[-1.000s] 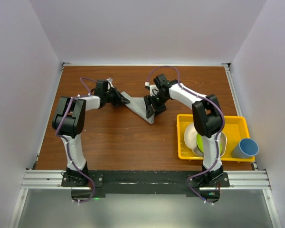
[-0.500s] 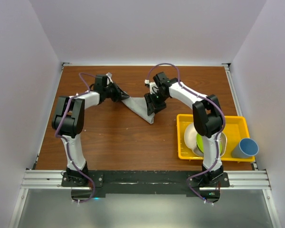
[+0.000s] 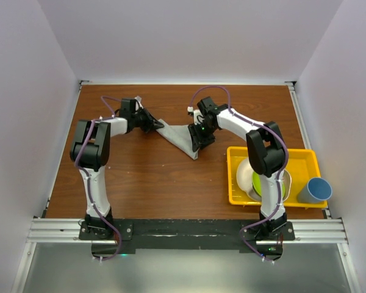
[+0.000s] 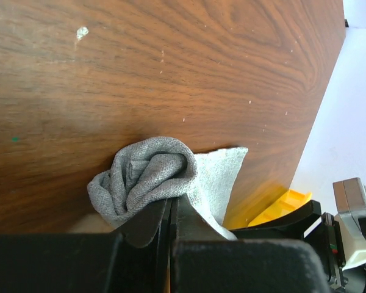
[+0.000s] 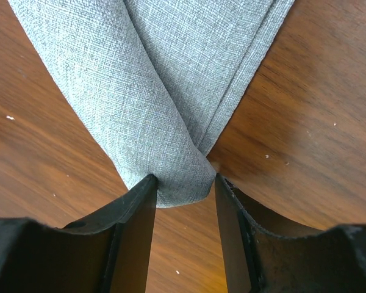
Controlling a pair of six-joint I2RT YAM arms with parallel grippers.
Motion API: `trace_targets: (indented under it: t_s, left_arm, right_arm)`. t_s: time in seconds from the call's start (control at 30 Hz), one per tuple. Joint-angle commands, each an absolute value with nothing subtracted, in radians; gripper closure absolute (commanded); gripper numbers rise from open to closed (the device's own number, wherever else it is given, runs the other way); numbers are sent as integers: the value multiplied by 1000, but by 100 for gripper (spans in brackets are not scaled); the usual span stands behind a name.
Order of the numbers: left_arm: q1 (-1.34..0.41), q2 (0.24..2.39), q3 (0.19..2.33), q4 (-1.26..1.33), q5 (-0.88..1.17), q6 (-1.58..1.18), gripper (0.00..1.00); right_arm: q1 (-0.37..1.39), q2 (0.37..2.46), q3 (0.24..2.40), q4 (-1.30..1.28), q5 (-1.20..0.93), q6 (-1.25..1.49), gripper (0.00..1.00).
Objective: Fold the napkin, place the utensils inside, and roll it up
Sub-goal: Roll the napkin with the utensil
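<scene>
- The left gripper (image 4: 172, 204) has its jaws pressed together, pinching a bunched corner of the light grey woven cloth napkin (image 4: 147, 174).
- The right gripper (image 5: 183, 182) has its fingers astride the napkin's folded tip, touching both sides; whether they squeeze it, I cannot tell.
- The cloth spans between both, low over the brown wooden table (image 3: 140, 174).

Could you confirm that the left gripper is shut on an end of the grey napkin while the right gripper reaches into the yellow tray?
No: the right gripper is not in the yellow tray; its fingers flank the other end of the napkin, as the right wrist view shows. The rest stands.
</scene>
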State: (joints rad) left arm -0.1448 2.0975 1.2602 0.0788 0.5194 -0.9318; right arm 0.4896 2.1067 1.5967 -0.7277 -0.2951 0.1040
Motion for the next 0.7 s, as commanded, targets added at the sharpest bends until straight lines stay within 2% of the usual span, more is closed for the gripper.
trace_targets:
  t_s: [0.0, 0.13, 0.2, 0.27, 0.33, 0.37, 0.4, 0.43, 0.53, 0.67]
  left_arm:
    - [-127, 2134, 1324, 40, 483, -859, 100]
    - [-132, 2109, 1385, 0, 486, -845, 100]
    - [-135, 2068, 1416, -61, 480, -851, 100]
    - [-143, 2005, 1422, -101, 453, -857, 98]
    - [-150, 1958, 1422, -161, 416, -858, 85]
    - [-153, 1910, 1431, -199, 347, -851, 79]
    - [-161, 1889, 1436, -236, 312, -839, 61]
    - [-166, 1866, 1437, -302, 276, -835, 55]
    - [-175, 1796, 1436, -444, 146, -848, 50]
    - [-173, 1712, 1393, -589, 10, -922, 50]
  right_arm:
    - [485, 2112, 1578, -716, -238, 104, 54]
    - [485, 2092, 1580, -724, -233, 92, 52]
    - [485, 2063, 1603, -736, -221, 92, 47]
    - [489, 2024, 1633, -741, -192, 94, 36]
    - [497, 1994, 1650, -732, -148, 91, 20]
    - [508, 1961, 1657, -723, -135, 89, 16]
    - [517, 1948, 1654, -683, -127, 75, 13]
    - [526, 1936, 1649, -660, -120, 65, 8]
    - [604, 1956, 1707, -640, -54, 14, 2]
    - [722, 1991, 1759, -577, 154, -81, 3]
